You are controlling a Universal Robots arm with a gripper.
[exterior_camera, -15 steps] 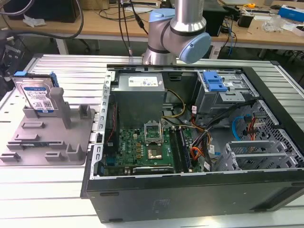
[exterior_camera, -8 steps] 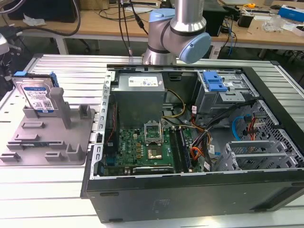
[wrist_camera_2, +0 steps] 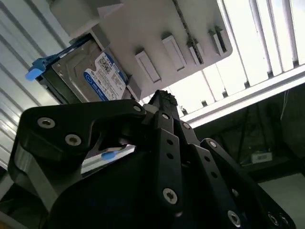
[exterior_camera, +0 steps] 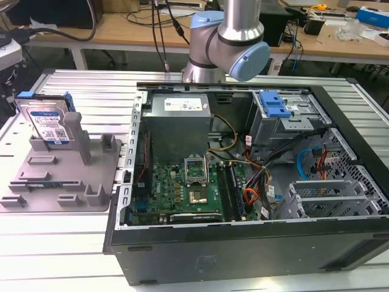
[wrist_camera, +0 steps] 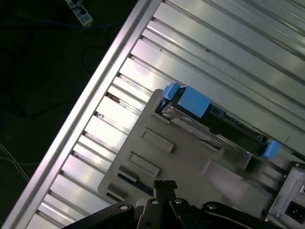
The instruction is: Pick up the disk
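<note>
The disk [exterior_camera: 48, 125] stands upright on its edge in the gray plastic fixture [exterior_camera: 61, 176] at the exterior view's left, silver with a blue-and-white label and blue side rails. The second wrist view shows the disk's [wrist_camera_2: 90, 71] labelled face against the fixture [wrist_camera_2: 157, 28]. In the first wrist view the disk [wrist_camera: 214, 126] is edge-on, seen from above in the fixture [wrist_camera: 190, 162]. My gripper [wrist_camera_2: 162, 98] [wrist_camera: 164, 183] hangs well above the fixture, apart from the disk. Its black fingers are shut together on nothing.
An open computer case [exterior_camera: 243, 170] with its motherboard exposed lies to the exterior view's right of the fixture, with a blue drive-bay bracket [exterior_camera: 273, 103] inside. The ribbed metal table [exterior_camera: 91, 85] ends at an edge [wrist_camera: 95, 95] near the fixture. Cluttered workbenches stand behind.
</note>
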